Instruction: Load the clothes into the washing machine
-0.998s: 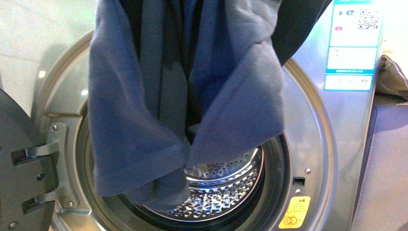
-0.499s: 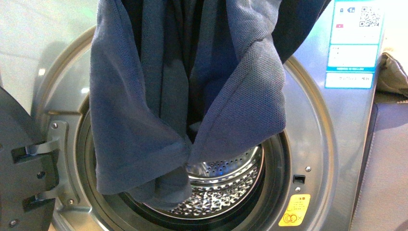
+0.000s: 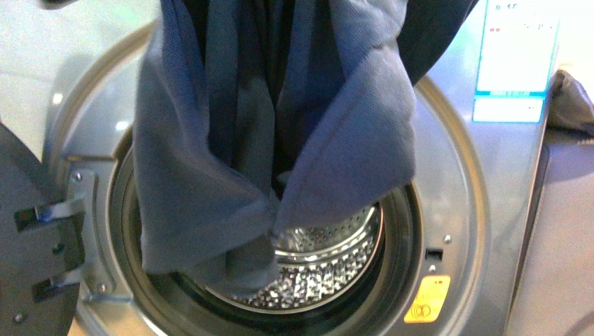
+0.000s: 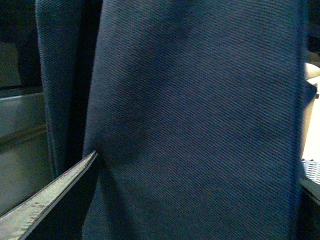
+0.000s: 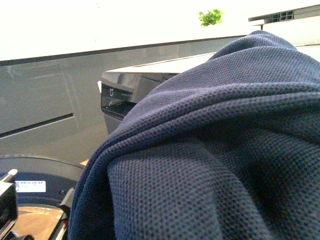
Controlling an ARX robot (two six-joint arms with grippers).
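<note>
Plainly the clothes [image 3: 329,140] hang lengthwise below the hidden pincers, hem before the washing machine [image 3: 448,182] mouth; their grip cannot be told

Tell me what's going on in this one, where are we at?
The robot has the clothes, a dark blue knit garment, held up in front of the washing machine. The door is swung open to the left. The garment hangs down across the porthole, with its lowest folds at the mouth of the drum. Most of it is not yet inside. Its top runs out of the front view, so the grip itself is not shown.
</note>
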